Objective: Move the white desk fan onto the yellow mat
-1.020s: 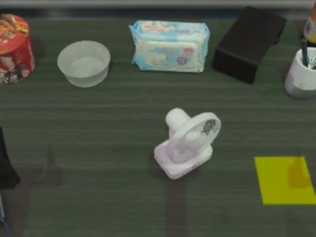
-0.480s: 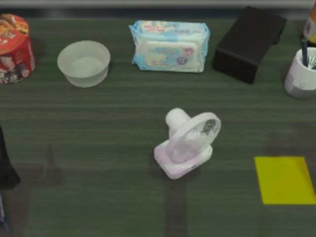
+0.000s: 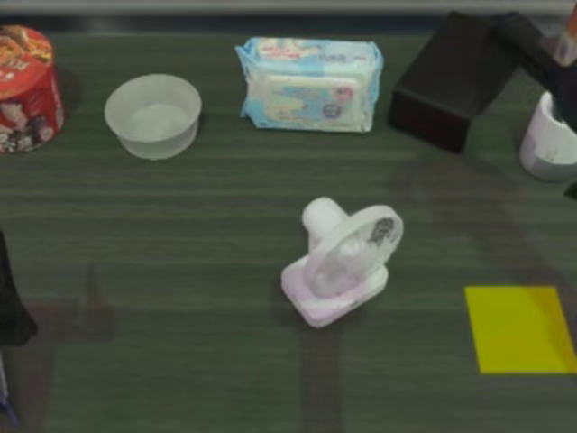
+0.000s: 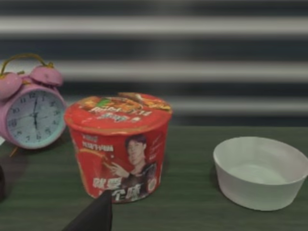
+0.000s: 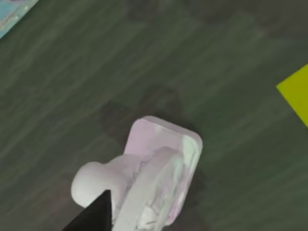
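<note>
right gripper: only one dark fingertip (image 5: 94,214) is seen, above the white desk fan (image 3: 341,262); its spread cannot be told, nothing held.
white desk fan: stood mid-table, untouched.
yellow mat (image 3: 520,328): laid well apart at the right edge.
left arm: parked at the left edge.

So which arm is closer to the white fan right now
Probably right. Its wrist camera looks down on the white desk fan from close range, and the arm enters at the table's far right corner. The left arm sits parked at the left edge, facing the red noodle cup.
</note>
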